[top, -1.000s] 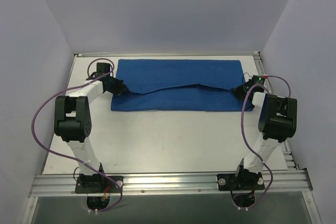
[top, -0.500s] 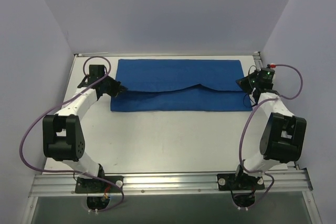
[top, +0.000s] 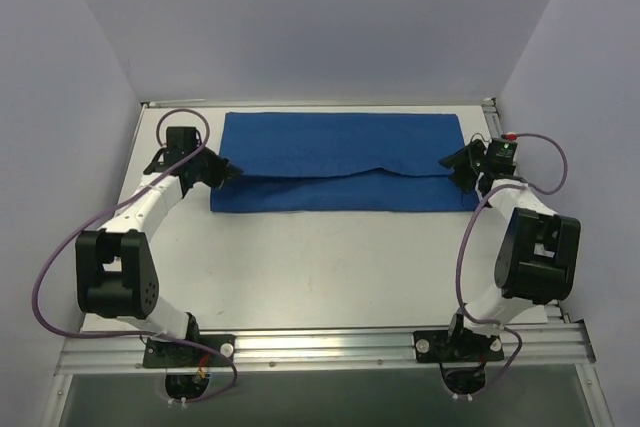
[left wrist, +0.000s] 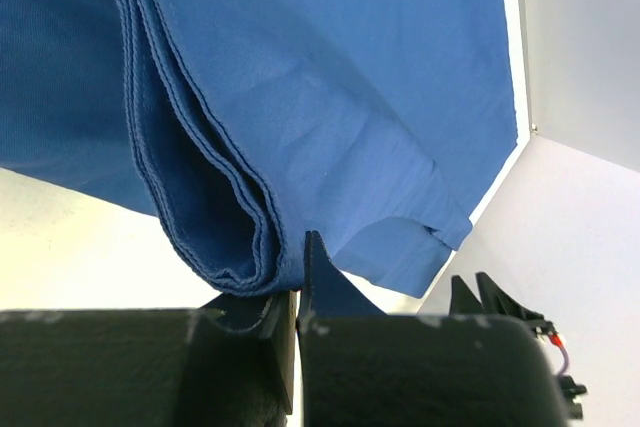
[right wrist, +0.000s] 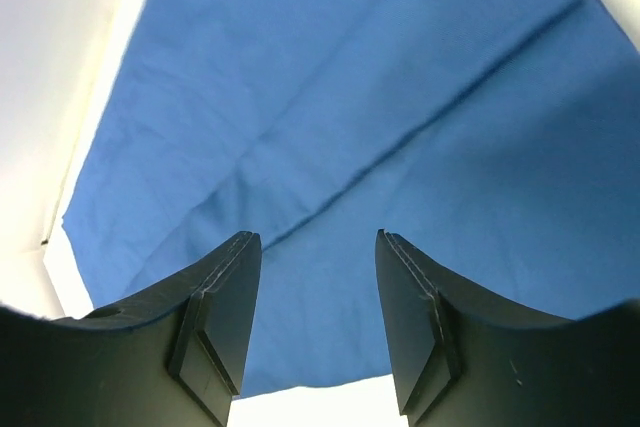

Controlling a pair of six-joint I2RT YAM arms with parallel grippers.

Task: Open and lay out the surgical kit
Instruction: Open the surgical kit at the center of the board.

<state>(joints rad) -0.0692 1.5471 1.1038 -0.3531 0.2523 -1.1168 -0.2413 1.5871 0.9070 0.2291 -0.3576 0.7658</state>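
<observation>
At the table's (top: pixel 330 267) far left, the left gripper (top: pixel 226 171) is clenched on the layered left edge of the blue cloth wrap (top: pixel 340 147), which lies folded flat across the table's far half. At the table's far right, the right gripper (top: pixel 456 164) stands spread, holding nothing. The cloth looks light, soft and limp. It would likely sag unless pinched at the top layer's hemmed corners. No instruments show.

One blue cloth wrap (top: pixel 340 142) (folded), two claws (top: pixel 231 173) (top: pixel 451 163).
</observation>
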